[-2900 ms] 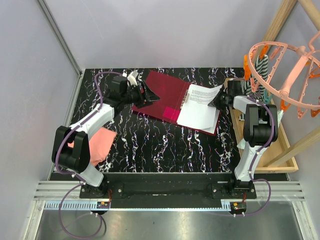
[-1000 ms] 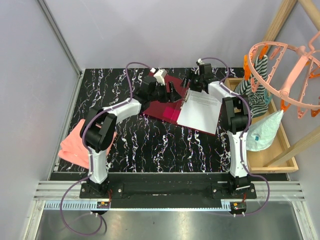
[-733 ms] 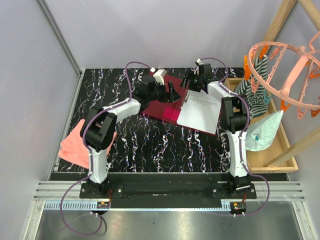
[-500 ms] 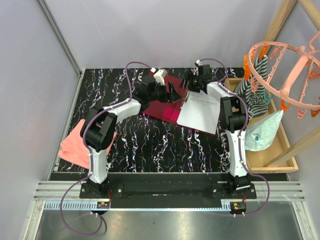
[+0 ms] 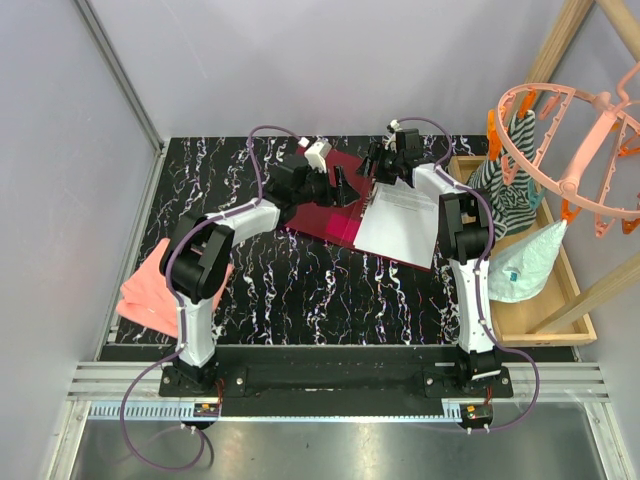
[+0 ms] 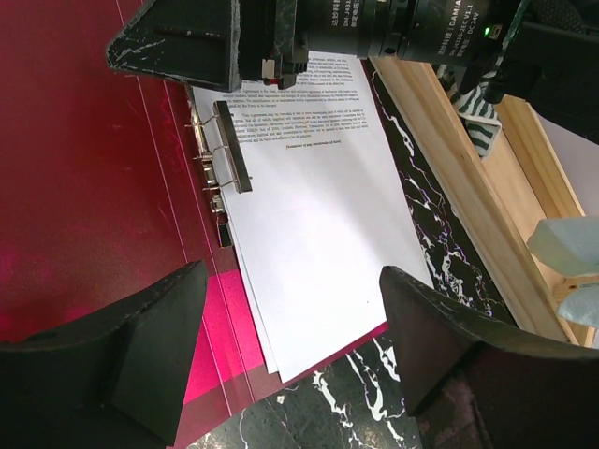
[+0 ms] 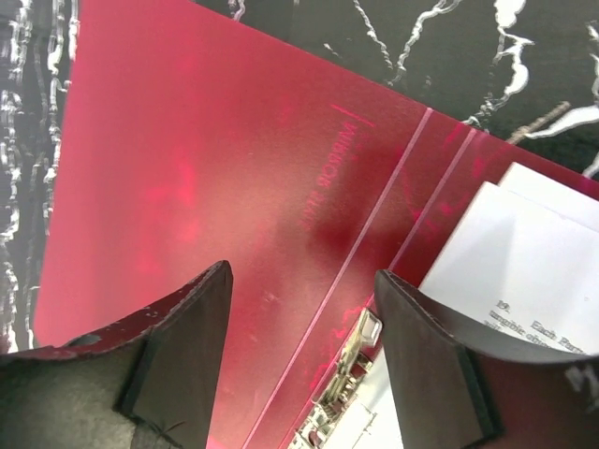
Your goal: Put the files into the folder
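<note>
The dark red folder [image 5: 318, 216] lies open at the back middle of the table. The white printed files [image 5: 400, 220] lie flat on its right half, under the metal clip [image 6: 229, 150] at the spine. My left gripper [image 5: 343, 186] is open and empty above the spine; in its wrist view [image 6: 290, 351] the files [image 6: 309, 206] lie between its jaws. My right gripper [image 5: 376, 165] is open and empty over the folder's far edge; in its wrist view [image 7: 304, 360] it hovers above the red inner cover [image 7: 187, 168], with the clip [image 7: 351, 374] and files [image 7: 524, 271] at the right.
A pink folded cloth [image 5: 150, 290] lies at the left table edge. A wooden tray [image 5: 545, 305] at the right holds a teal cloth [image 5: 530, 260] and a striped cloth [image 5: 515, 150]. A pink hanger rack [image 5: 570, 150] overhangs it.
Both grippers have moved in from the folder's outer edges to its spine and far edge. The files, lifted at their right edge before, now lie flat. In the last second both grippers shifted slightly.
</note>
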